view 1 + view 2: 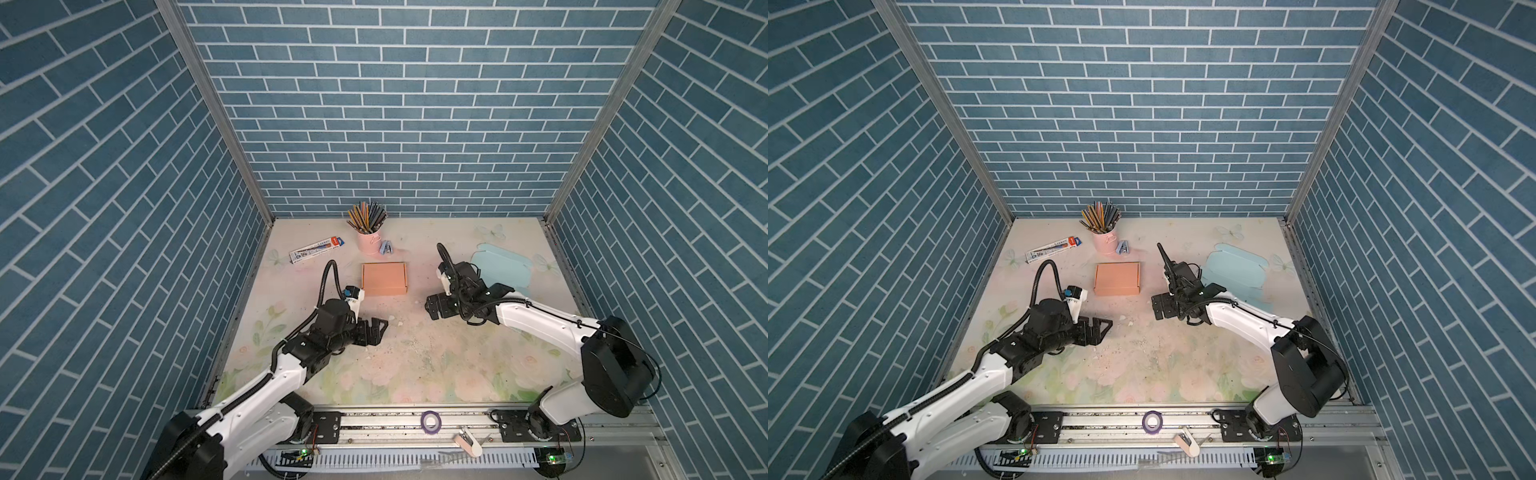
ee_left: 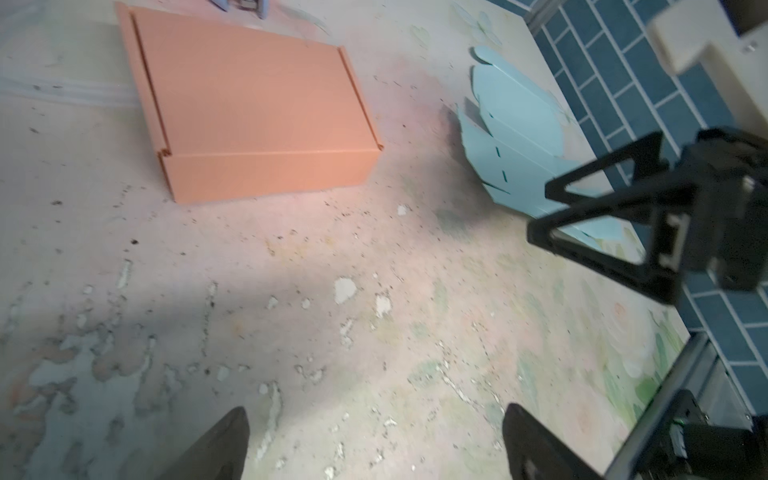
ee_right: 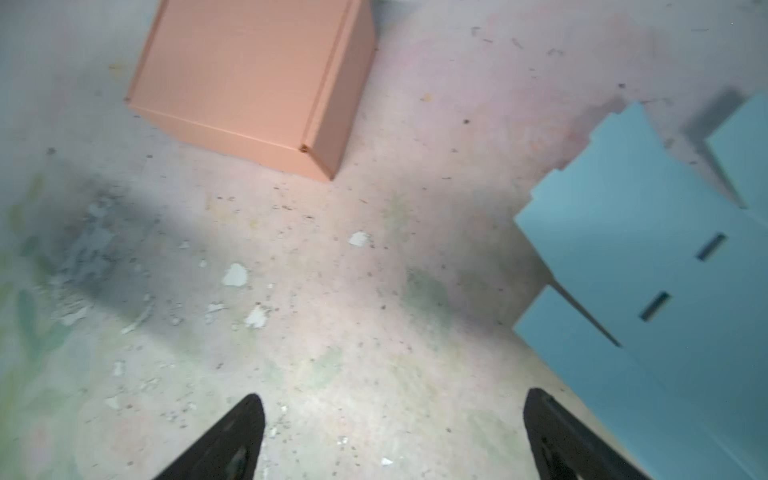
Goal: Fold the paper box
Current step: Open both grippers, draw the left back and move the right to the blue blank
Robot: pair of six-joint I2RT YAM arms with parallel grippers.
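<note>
Looking down in both top views, I see the orange box (image 1: 384,279) closed up and sitting flat on the table (image 1: 415,374), a little toward 12 o'clock from centre. The blue blank (image 1: 505,264) lies unfolded out at 2 o'clock. The left claw (image 1: 379,330) hangs at 6 o'clock of the box and the right claw (image 1: 431,306) at 4 o'clock of it. Both are spread wide and empty, touching nothing.

Only the top views give me the pink pencil cup (image 1: 369,243) at 12 o'clock by the back wall and the whole of the small blue stapler (image 1: 386,248) just beside it. They also show the pen carton (image 1: 318,248) at 10 o'clock and the purple tape roll (image 1: 431,420) on the front rail at 6 o'clock.

Only the wrist views give me the slots cut in the blank and the box's tucked corner tabs (the table's print is badly flaked there too). The left wrist view also catches the right claw in front of the blank.

From above, the right arm covers the blank's near part. The right wrist view is smeared and cuts the blank off at the frame edge.
</note>
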